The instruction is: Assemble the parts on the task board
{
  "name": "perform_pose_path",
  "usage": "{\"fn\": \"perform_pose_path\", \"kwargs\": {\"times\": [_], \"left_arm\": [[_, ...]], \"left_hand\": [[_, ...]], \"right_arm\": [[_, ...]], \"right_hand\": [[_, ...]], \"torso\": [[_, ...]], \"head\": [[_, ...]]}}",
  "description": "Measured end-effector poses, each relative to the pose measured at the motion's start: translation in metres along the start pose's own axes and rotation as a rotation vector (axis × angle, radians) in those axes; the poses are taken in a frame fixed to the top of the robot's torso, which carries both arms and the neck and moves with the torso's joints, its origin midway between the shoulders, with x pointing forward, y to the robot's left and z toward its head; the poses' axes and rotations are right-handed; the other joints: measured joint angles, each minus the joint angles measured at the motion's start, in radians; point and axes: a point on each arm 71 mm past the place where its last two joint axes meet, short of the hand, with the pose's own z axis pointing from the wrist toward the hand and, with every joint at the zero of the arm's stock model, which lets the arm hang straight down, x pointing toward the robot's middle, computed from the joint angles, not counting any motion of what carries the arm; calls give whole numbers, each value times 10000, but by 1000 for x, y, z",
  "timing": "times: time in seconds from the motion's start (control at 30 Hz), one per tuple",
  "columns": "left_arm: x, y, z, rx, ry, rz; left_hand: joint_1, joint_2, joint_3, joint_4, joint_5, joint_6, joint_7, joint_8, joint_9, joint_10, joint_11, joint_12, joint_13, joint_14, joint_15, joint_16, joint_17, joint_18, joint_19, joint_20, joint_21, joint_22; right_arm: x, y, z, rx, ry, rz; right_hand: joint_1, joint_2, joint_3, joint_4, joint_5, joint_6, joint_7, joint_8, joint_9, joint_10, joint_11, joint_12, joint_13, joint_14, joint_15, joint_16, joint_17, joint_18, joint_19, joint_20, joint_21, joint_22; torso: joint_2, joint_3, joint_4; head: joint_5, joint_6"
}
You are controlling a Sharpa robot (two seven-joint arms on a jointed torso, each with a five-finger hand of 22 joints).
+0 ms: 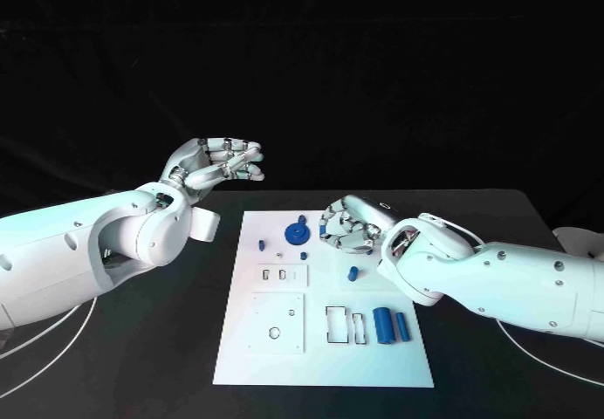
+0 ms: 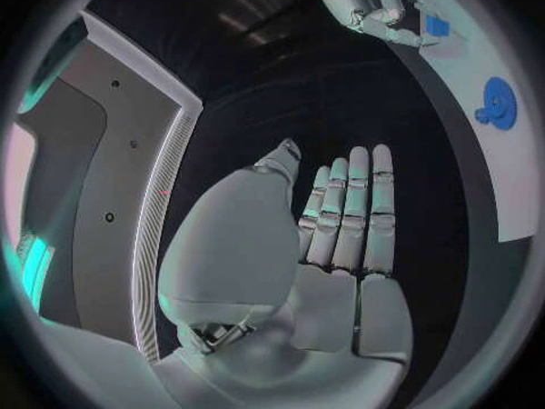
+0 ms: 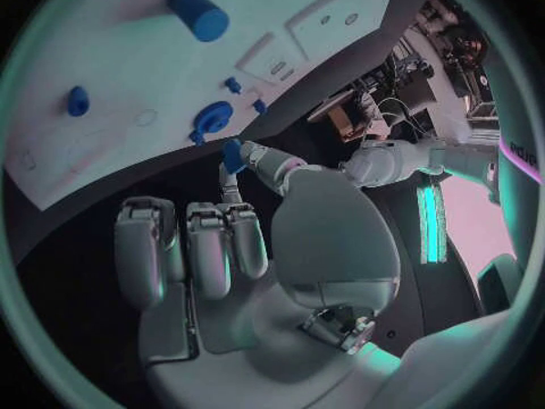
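The white task board lies in the middle of the black table. A blue gear sits near its far edge, with small blue pegs beside it. Another small blue part stands mid-board. Two blue cylinders lie side by side at the near right. My right hand hovers over the board's far right and pinches a small blue part at its fingertips. My left hand is raised beyond the board's far left corner, fingers partly bent and holding nothing.
The board has empty slots in its middle, rectangular cut-outs next to the cylinders, and a square plate with holes at the near left. White cables run over the table on both sides.
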Motion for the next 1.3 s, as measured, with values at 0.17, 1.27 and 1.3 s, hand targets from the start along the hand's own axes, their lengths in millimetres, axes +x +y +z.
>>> {"fn": "perform_pose_path", "kwargs": {"times": [0.17, 1.27, 1.3], "left_arm": [[3, 0, 2, 7, 57, -24], [9, 1, 5, -6, 156, -77], [9, 1, 5, -7, 159, -79]], "left_hand": [[0, 0, 0, 0, 0, 0, 0, 0, -1, 0, 0, 0, 0, 0, 0, 0, 0, 0, 0, 0, 0, 0], [0, 0, 0, 0, 0, 0, 0, 0, -3, 0, 0, 0, 0, 0, 1, -50, -8, 108, 0, 0, 0, -9], [0, 0, 0, 0, 0, 0, 0, 0, -3, 0, 0, 0, 0, -1, 1, -50, -8, 108, 0, 0, 0, -8]], "right_arm": [[16, 17, 4, -267, 220, -135], [76, 44, 6, -654, 1528, -1084], [76, 43, 6, -645, 1551, -1114]], "right_hand": [[0, -1, 0, 0, 1, -39, 10, -37, 0, 0, 0, 0, 0, 0, 0, 0, 0, 0, 0, 0, 0, -1], [-147, -41, -6, -5, -9, -119, 52, -69, 5, 0, 0, 0, -2, 0, 1, 0, -3, 0, 0, 1, -43, -5], [-173, -67, -6, -5, -9, -117, 51, -69, 6, 0, 0, 0, -2, 0, 1, 0, -3, 0, 0, 1, -43, -5]], "torso": [[4, -4, 12], [35, 31, -3], [35, 31, -2]], "head": [[31, -12], [272, -267], [275, -272]]}}
